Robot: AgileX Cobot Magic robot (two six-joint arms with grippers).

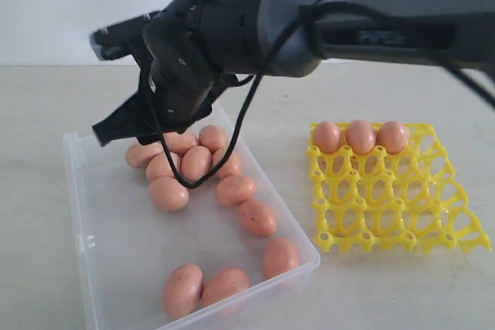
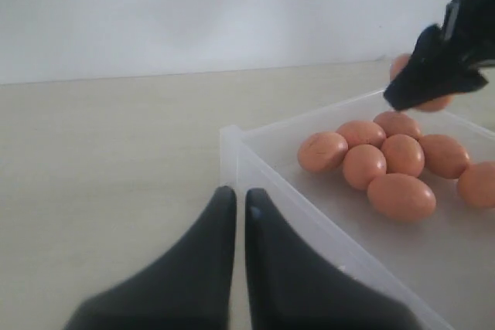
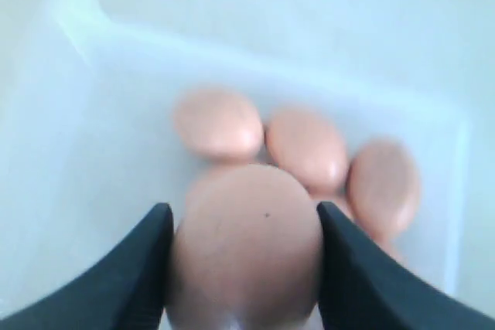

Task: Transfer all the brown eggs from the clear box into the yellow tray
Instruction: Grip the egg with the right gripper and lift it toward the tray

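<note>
My right gripper (image 3: 244, 214) is shut on a brown egg (image 3: 246, 245), its fingers pressed against both sides of the shell. In the exterior view this gripper (image 1: 116, 129) hangs over the far left end of the clear box (image 1: 77, 191), just above a cluster of brown eggs (image 1: 196, 161). More eggs (image 1: 183, 290) lie at the box's near end. The yellow tray (image 1: 402, 199) stands to the right of the box, with three eggs (image 1: 360, 136) in its back row. My left gripper (image 2: 234, 199) is shut and empty, raised above the table beside the box.
The right arm (image 1: 371, 25) spans the scene from the right, and its black cable (image 1: 240, 125) loops down over the eggs in the box. Pale tabletop (image 1: 387, 291) surrounds the box and the tray.
</note>
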